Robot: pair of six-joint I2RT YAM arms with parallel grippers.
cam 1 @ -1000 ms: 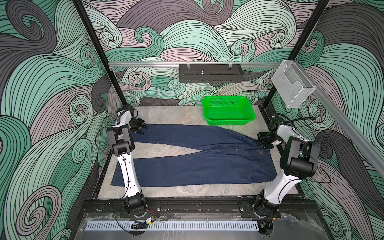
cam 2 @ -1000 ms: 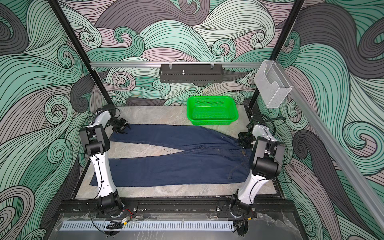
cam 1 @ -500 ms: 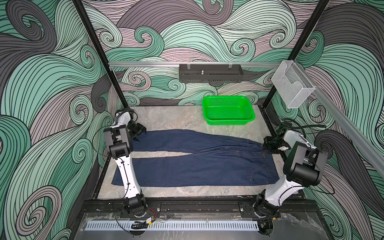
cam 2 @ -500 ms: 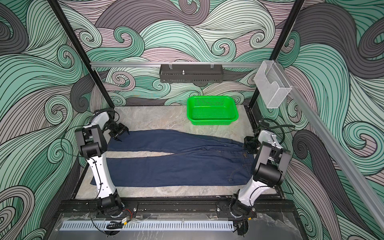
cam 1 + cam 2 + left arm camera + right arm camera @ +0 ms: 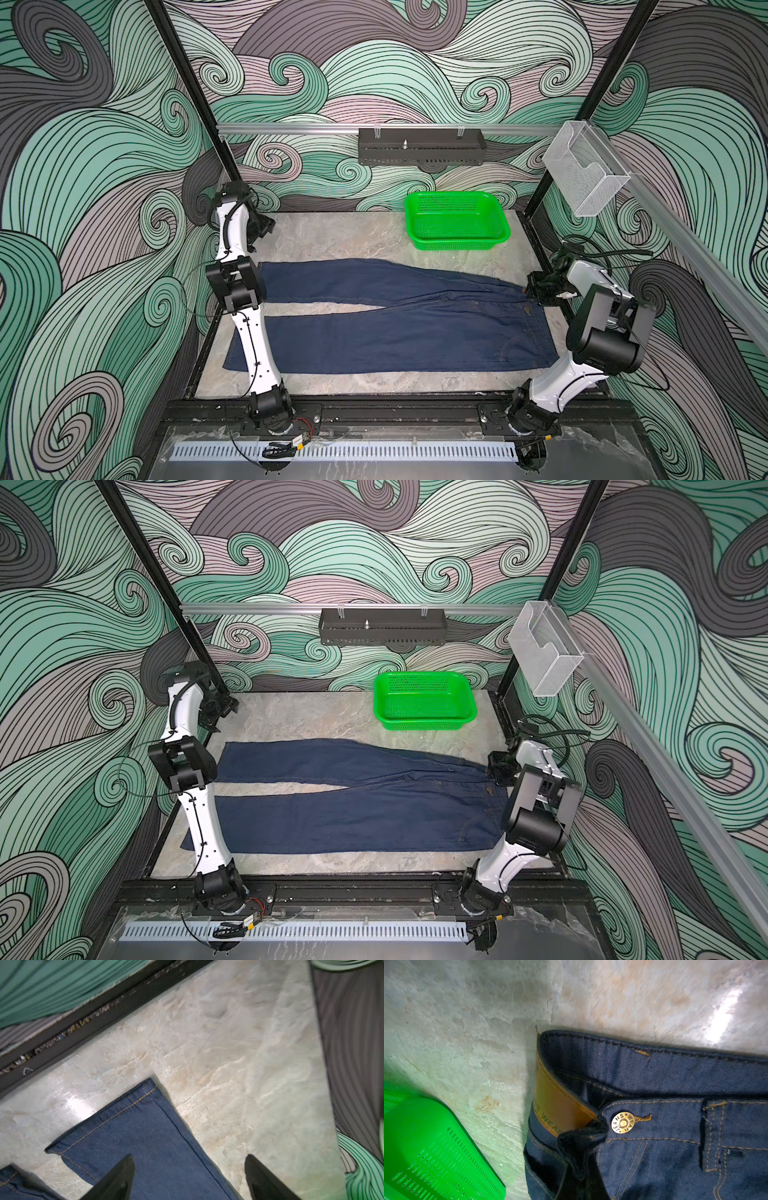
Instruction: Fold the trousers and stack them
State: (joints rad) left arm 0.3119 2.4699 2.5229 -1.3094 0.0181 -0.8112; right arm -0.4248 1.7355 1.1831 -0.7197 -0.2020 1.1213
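The trousers lie flat across the marble table in both top views, legs to the left and waist to the right. My left gripper hangs open above the far-left corner, clear of the cloth. In the left wrist view my left gripper has its fingers spread wide over the far leg's hem. My right gripper is shut on the far corner of the waistband. The right wrist view shows my right gripper pinching denim beside the tan patch and metal button.
A green basket stands at the back right, just beyond the waistband. A black tray hangs on the back rail and a white mesh holder on the right rail. Black frame bars edge the table.
My left gripper has opened, let go of the far leg's hem and lifted toward the back-left corner. My right gripper has pulled the waistband a little nearer and to the right.
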